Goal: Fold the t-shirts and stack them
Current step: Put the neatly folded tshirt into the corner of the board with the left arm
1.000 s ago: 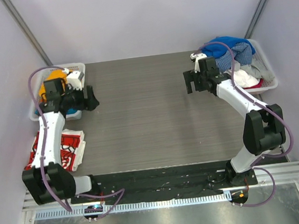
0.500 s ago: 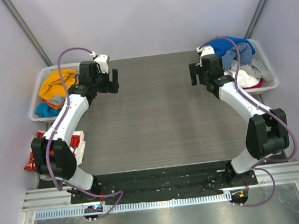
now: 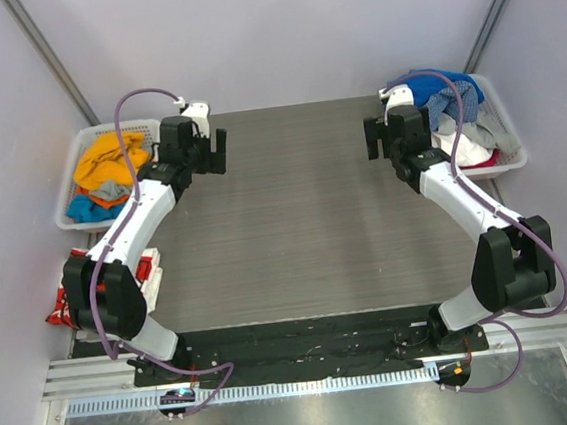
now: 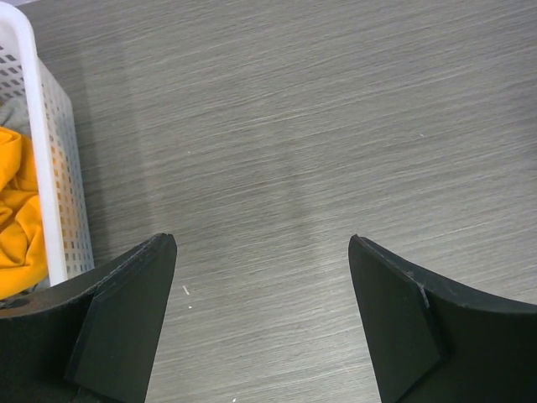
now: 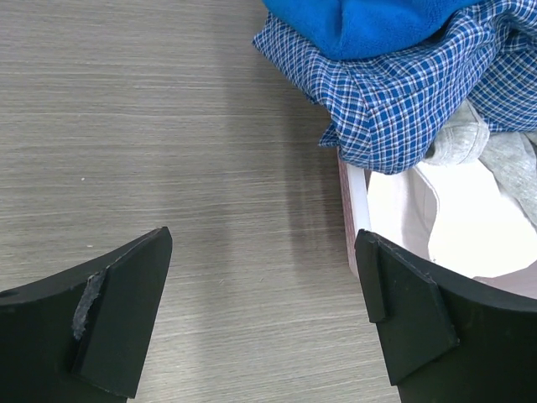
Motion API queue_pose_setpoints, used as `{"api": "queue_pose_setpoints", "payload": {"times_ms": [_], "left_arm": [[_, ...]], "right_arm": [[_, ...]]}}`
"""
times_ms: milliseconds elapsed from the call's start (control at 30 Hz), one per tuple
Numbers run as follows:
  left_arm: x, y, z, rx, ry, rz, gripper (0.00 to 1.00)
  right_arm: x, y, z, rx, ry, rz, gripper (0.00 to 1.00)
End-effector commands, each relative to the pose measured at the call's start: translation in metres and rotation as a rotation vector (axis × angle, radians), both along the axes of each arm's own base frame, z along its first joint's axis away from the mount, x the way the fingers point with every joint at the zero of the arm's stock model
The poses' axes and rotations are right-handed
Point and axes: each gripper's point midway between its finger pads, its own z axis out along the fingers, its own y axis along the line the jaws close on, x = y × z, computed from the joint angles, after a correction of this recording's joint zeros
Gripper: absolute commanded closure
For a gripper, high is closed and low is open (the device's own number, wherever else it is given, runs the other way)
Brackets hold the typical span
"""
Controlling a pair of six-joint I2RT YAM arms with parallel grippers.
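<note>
T-shirts lie heaped in two white baskets. The left basket (image 3: 72, 183) holds an orange shirt (image 3: 106, 161) (image 4: 17, 218) over blue and grey ones. In the right basket (image 3: 511, 140) a blue shirt (image 3: 440, 84) (image 5: 369, 21) tops a blue-checked one (image 3: 457, 105) (image 5: 403, 92), with white cloth (image 5: 453, 210) below. A white and red shirt (image 3: 148, 268) lies at the table's left edge, mostly hidden by the left arm. My left gripper (image 3: 213, 154) (image 4: 260, 319) hangs open over bare table just right of the left basket. My right gripper (image 3: 384, 137) (image 5: 262, 311) is open and empty beside the right basket.
The grey wood-grain table (image 3: 304, 220) lies between the arms. The left basket's slatted wall (image 4: 50, 168) is close to my left finger. The right basket's rim (image 5: 352, 210) sits just inside my right finger. Walls and slanted frame poles close in the back.
My left arm swung from over the left basket to the table's back left, its jaws widening a little. My right arm drew back toward the right basket, still open.
</note>
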Motion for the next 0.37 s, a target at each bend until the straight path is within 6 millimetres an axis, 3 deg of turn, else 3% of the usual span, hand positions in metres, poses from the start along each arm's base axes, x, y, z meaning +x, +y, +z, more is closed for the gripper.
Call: {"api": "queue_pose_setpoints", "payload": {"times_ms": [0,333], "left_arm": [[0.0088,0.0024,0.0234,0.018,-0.099,0.024,0.11],[0.0087,0.0020,0.0269,0.038,-0.113,0.034,0.11]], "right_arm": [[0.0014,-0.0014,0.0253,0.003,-0.084,-0.010,0.00],[0.0008,0.0041,0.0227,0.015,-0.077,0.020,0.02]]}}
